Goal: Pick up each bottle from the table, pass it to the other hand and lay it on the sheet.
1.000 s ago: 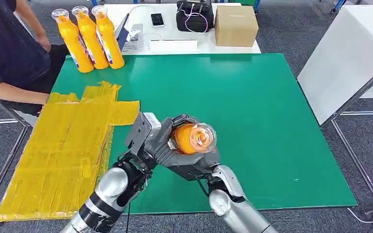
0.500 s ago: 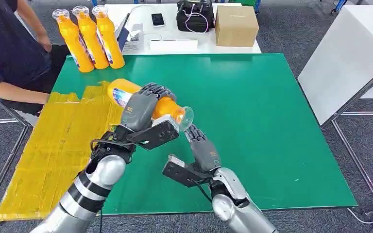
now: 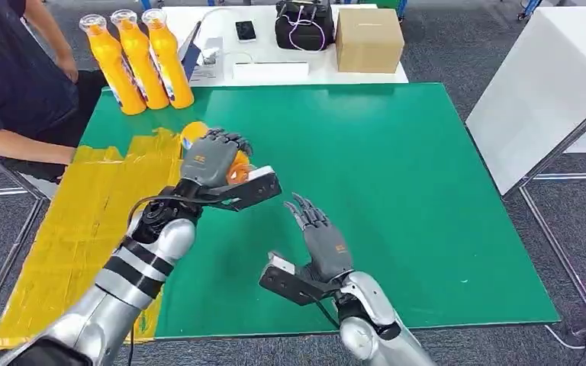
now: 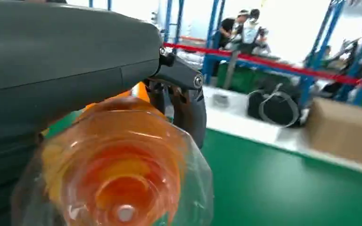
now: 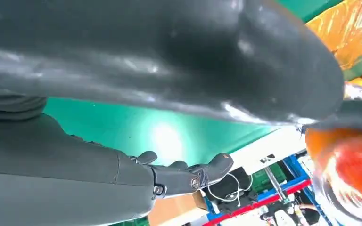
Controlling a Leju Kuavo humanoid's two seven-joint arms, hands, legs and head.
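Head view: my left hand (image 3: pixel 212 162) grips an orange bottle (image 3: pixel 195 136), held tilted in the air above the edge of the yellow sheet (image 3: pixel 84 229) on the green desk (image 3: pixel 397 168) — fingers wrapped over its body. My right hand (image 3: pixel 322 240) is spread with nothing in it, hovering over the desk near the front edge. Three more orange bottles (image 3: pixel 136 65) stand upright at the far left corner, just beside a person's arm (image 3: pixel 15 145). In the left wrist view the bottle's clear cap (image 4: pixel 122 188) points at the camera.

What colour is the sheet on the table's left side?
Yellow sheet, clearest in the head view.
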